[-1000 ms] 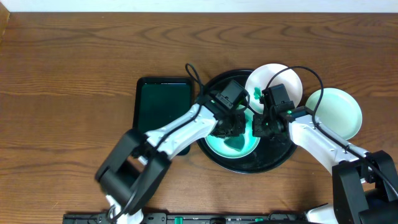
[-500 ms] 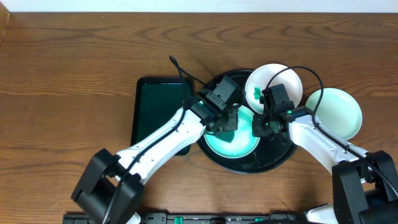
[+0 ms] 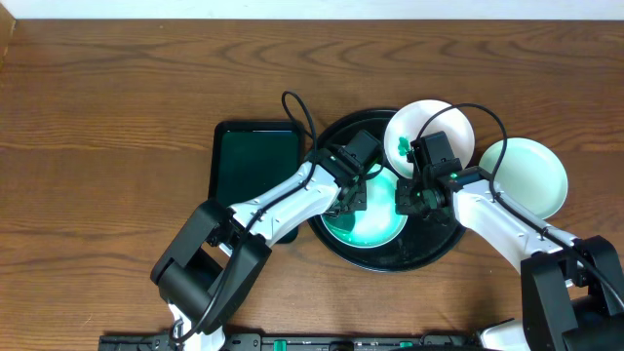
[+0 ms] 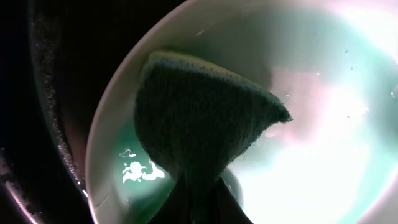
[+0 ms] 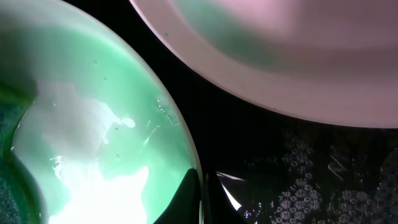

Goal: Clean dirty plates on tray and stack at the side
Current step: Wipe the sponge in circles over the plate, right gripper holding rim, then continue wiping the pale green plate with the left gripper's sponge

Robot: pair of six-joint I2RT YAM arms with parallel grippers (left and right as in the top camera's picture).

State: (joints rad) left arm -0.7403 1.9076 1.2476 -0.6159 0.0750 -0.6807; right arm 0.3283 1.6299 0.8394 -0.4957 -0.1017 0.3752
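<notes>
2 grips, L end effector [image 3: 352, 198] clamping sponge [image 4: 199, 118] in plate [image 3: 378, 230], R end effector [image 5: 201, 198] pinching its rim

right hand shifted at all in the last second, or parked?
No. Overhead, the right hand holds the same spot at the right rim of the mint plate, just below the white plate on the black tray, as in both earlier shots.
</notes>
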